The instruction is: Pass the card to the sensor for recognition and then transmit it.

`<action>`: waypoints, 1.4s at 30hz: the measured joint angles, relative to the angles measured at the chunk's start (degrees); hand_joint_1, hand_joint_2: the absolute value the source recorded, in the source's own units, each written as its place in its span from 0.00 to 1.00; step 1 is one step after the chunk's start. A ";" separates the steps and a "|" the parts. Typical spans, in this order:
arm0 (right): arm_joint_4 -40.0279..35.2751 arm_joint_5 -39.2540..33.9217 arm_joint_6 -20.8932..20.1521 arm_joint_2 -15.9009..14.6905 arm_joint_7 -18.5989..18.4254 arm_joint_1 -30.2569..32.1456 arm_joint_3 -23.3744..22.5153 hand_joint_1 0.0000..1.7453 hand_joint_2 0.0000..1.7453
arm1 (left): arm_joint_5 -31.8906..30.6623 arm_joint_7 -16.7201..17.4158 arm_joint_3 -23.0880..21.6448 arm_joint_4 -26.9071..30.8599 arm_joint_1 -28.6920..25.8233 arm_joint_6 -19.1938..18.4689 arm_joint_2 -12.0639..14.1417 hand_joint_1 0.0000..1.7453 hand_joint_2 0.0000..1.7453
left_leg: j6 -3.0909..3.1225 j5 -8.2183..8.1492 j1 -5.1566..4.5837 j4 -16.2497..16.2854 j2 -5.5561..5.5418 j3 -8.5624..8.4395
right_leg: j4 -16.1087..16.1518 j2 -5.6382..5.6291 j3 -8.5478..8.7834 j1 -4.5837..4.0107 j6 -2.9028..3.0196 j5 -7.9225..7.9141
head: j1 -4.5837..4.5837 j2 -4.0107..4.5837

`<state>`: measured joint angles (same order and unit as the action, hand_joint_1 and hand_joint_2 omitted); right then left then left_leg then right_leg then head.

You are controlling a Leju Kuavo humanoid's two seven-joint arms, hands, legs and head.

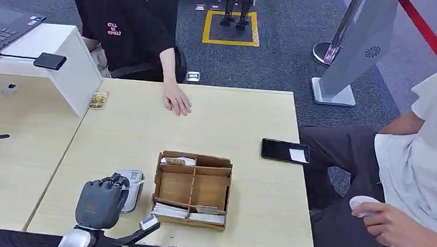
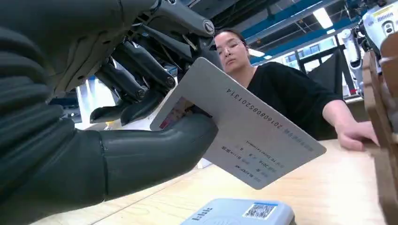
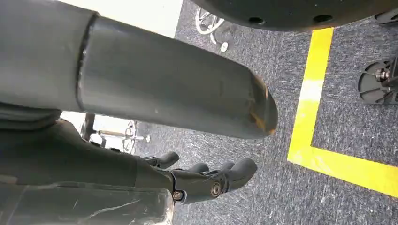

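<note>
Left hand [image 2: 117, 122] pinches a grey ID card [image 2: 244, 126] between thumb and dark fingers [image 2: 141, 75], card tilted, printed face down toward the table. In the head view the left hand [image 1: 101, 201] sits at the near edge of the table [image 1: 134, 129], hovering over the card reader [image 1: 132, 182], a pale blue-white box just left of the wooden organiser. Card above the reader, apart from it; the reader's top [image 2: 241, 213] with a small code sticker lies directly below the card's lower corner.

Right hand [image 3: 206, 180] hangs over grey carpet with a yellow floor line [image 3: 312, 112]; fingers curled in loosely, nothing in them.

Wooden organiser [image 1: 193, 188] stands mid-table, divided into compartments; cards or papers in its far-left slot and along its near side, the middle compartments bare. Black phone [image 1: 285, 151] lies flat near the table's right edge. A person in a black shirt [image 1: 124, 24] sits at the far side, one hand [image 1: 177, 102] flat on the tabletop. A second person in a white shirt [image 1: 427, 173] sits to the right, holding a small white object [image 1: 363, 204]. White partition [image 1: 75, 67] at far left with a laptop [image 1: 2, 27] on top of it.
</note>
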<state>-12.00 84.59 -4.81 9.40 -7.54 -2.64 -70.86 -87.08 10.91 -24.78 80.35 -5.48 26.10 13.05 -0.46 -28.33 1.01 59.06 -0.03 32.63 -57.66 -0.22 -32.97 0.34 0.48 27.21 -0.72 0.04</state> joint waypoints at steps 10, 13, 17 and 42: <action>0.00 0.00 -0.02 0.00 0.00 0.00 0.00 0.00 0.00 | -1.68 1.77 -1.79 -0.13 -0.08 -0.17 2.21 1.00 1.00 | 0.00 0.00 0.00 0.00 0.00 0.00 | 0.00 0.00 0.00 0.00 0.00 0.00 | 0.00 0.00; 0.00 0.00 -0.09 0.00 -0.09 0.00 0.00 0.00 0.00 | -2.62 3.65 -2.36 -0.13 -0.09 0.02 3.19 1.00 1.00 | 0.00 0.00 0.00 0.00 0.00 0.00 | 0.00 0.00 0.00 0.00 0.00 0.00 | 0.02 0.00; 0.00 0.02 -0.09 0.00 -0.11 0.00 0.00 0.00 0.00 | -2.80 8.76 -4.44 -0.11 0.35 0.85 4.83 1.00 1.00 | 0.00 0.00 0.00 0.00 0.00 0.00 | 0.00 0.00 -0.01 0.00 0.00 0.00 | 0.00 0.00; 0.00 0.02 -0.07 0.00 -0.11 0.00 -0.35 0.00 0.00 | -2.80 13.79 -9.95 -0.13 1.41 -1.11 9.45 1.00 1.00 | -0.01 0.01 0.00 0.00 0.00 0.00 | 0.00 0.00 -0.01 0.00 0.00 0.00 | 0.02 0.00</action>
<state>-12.00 84.61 -4.87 9.40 -7.65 -2.64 -71.21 -89.88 24.70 -34.73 80.21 -4.07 24.98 22.49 -0.47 -28.33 1.01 59.06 -0.02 32.62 -57.66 -0.22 -32.98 0.34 0.48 27.21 -0.70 0.04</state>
